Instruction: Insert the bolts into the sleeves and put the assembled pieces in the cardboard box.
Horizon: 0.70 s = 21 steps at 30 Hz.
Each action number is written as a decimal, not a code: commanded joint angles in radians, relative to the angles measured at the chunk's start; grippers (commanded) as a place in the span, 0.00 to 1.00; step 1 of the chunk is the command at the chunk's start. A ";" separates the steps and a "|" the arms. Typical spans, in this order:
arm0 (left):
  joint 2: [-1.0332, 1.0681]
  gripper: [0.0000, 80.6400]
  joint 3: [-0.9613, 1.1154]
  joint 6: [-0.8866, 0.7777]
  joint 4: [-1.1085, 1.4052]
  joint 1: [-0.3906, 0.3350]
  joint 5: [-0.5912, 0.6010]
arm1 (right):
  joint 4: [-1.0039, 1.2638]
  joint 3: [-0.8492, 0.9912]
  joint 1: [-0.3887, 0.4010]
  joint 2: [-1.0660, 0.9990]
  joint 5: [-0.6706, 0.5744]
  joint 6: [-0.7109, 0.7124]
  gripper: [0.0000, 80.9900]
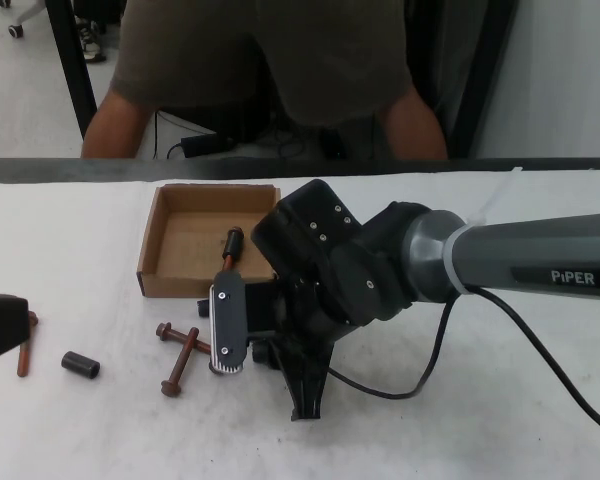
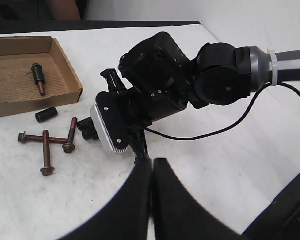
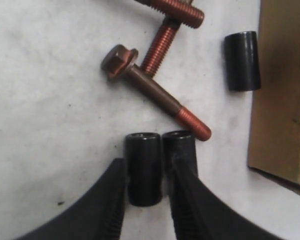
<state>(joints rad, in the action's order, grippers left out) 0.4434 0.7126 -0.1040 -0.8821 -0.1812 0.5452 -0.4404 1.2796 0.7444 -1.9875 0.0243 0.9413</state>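
My right gripper is down on the white bench with its fingers closed on a black sleeve that lies flat. A second sleeve lies right against it, partly under one finger. A copper bolt lies just beyond, and another bolt crosses near its head. One bolt pushed into a sleeve lies in the cardboard box. My left gripper hovers shut and holds nothing. It sits at the bench's left edge, beside a lone bolt and a loose sleeve.
The right arm reaches in from the right and covers the bench in front of the box. Three loose bolts lie crossed beside it. Another sleeve lies by the box wall. A black cable trails under the arm.
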 commanded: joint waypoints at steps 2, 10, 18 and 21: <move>-0.007 0.01 -0.001 -0.001 0.003 -0.003 -0.005 | -0.045 0.011 -0.003 -0.004 -0.015 0.007 0.35; -0.007 0.01 -0.001 -0.001 0.003 -0.003 -0.005 | -0.094 0.011 -0.004 -0.004 -0.046 0.009 0.35; -0.007 0.01 -0.001 -0.001 0.003 -0.003 -0.005 | -0.094 0.011 0.006 -0.004 -0.064 0.009 0.35; -0.007 0.01 -0.001 -0.005 0.003 -0.003 -0.005 | -0.085 0.011 0.011 -0.012 -0.067 0.009 0.35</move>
<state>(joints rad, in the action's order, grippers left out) 0.4434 0.7126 -0.1040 -0.8821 -0.1812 0.5452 -0.5165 1.2865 0.7494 -1.9899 -0.0175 0.9413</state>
